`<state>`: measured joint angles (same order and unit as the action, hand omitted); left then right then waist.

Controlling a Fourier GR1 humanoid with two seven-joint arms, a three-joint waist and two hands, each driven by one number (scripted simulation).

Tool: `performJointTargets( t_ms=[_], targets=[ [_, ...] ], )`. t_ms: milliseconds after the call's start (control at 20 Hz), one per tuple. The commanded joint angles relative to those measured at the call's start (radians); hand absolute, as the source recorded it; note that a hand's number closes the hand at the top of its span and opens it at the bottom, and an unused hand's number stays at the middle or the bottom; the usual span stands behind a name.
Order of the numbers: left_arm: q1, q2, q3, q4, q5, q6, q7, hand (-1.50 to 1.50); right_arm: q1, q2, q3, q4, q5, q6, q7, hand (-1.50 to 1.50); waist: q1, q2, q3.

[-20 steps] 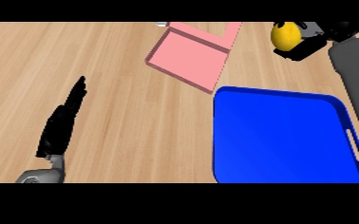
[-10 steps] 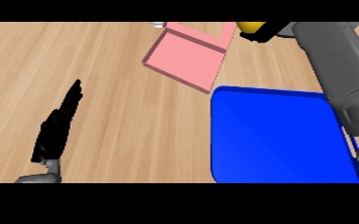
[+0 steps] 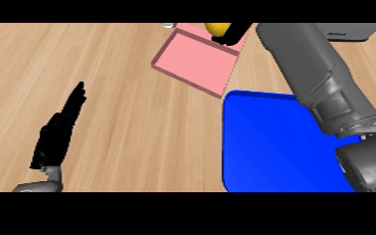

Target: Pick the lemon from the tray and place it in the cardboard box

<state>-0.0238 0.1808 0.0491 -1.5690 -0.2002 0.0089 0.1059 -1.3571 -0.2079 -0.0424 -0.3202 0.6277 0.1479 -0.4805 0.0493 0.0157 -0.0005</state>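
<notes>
The yellow lemon (image 3: 216,28) shows at the top edge, held in my right hand (image 3: 234,33), whose black fingers curl round it above the far rim of the pink open box (image 3: 197,62). Most of that hand is cut off by the top edge. My grey right forearm (image 3: 316,74) reaches up across the blue tray (image 3: 272,144), which holds nothing that I can see. My left hand (image 3: 57,134) rests open at the lower left, fingers straight and pointing away.
A grey object (image 3: 351,31) sits at the top right corner. A small pale thing (image 3: 168,25) peeks out beside the box's far left corner. Bare wooden counter (image 3: 110,79) spreads between my left hand and the box.
My right hand has carried the lemon leftward from beyond the tray to the box's far rim, and the forearm has swung across the tray. The left hand has stayed put.
</notes>
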Motion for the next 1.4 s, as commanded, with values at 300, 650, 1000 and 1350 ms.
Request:
performJointTargets(
  t_ms=[300,650,1000,1350],
  targets=[
    [-0.033,-0.033,-0.024,0.033,-0.034,0.028,-0.004,0.00,-0.087,0.128,0.040,0.151,0.078,-0.065,0.137,1.50,0.016,0.009,-0.001],
    [-0.068,-0.037,-0.044,-0.011,-0.040,0.018,0.036,0.00,-0.022,0.186,0.002,0.201,0.056,-0.172,0.144,-1.50,0.045,0.023,0.001],
    [-0.042,-0.054,-0.044,0.027,-0.048,0.036,-0.009,0.00,-0.006,0.184,-0.152,0.172,-0.092,-0.203,0.102,-1.50,0.042,0.023,0.001],
    [-0.036,-0.043,-0.042,0.008,-0.040,0.021,-0.009,0.00,0.006,0.101,-0.346,0.147,-0.279,-0.173,0.067,-1.50,0.045,0.024,0.002]
  ],
)
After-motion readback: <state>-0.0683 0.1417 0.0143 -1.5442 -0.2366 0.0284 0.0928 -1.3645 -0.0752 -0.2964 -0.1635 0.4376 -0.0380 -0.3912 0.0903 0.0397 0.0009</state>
